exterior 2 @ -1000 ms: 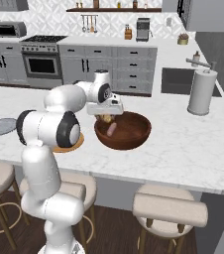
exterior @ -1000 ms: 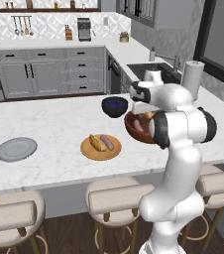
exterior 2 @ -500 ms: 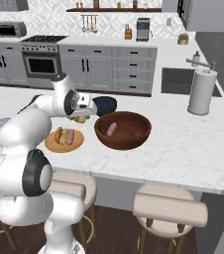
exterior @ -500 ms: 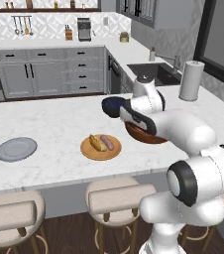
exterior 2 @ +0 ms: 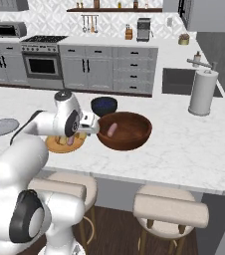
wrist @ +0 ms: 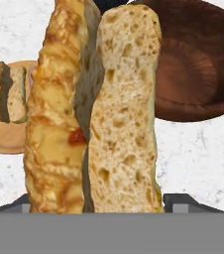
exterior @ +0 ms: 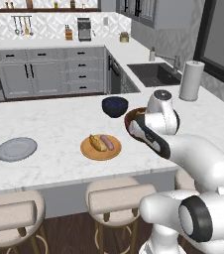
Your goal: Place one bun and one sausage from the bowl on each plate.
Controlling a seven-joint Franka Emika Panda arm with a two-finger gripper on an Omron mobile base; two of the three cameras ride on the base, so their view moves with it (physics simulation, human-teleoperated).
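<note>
A long split bun [wrist: 94,109] stands upright between my gripper's [wrist: 96,203] fingertips [wrist: 183,202], and the gripper is shut on it. My hand [exterior 2: 89,123] hovers between the tan plate [exterior 2: 59,147] and the left rim of the reddish-brown wooden bowl [exterior 2: 129,134]. One sausage [exterior 2: 112,129] lies in the bowl. The tan plate [exterior: 100,151] carries a bun [exterior: 97,143] and a sausage [exterior: 108,142]. Bare, the pale grey plate [exterior: 16,149] sits far to the left on the counter. My arm hides much of the bowl [exterior: 132,119] in the left base view.
A small dark blue-black bowl [exterior: 115,106] stands just behind the wooden bowl. A paper towel roll [exterior: 192,81] and a sink [exterior: 156,73] are at the back right. Stools [exterior: 119,198] line the counter's near edge.
The arm has swung round and the hand has come from above the wooden bowl to its left rim, beside the tan plate, with the bun in its grip.
</note>
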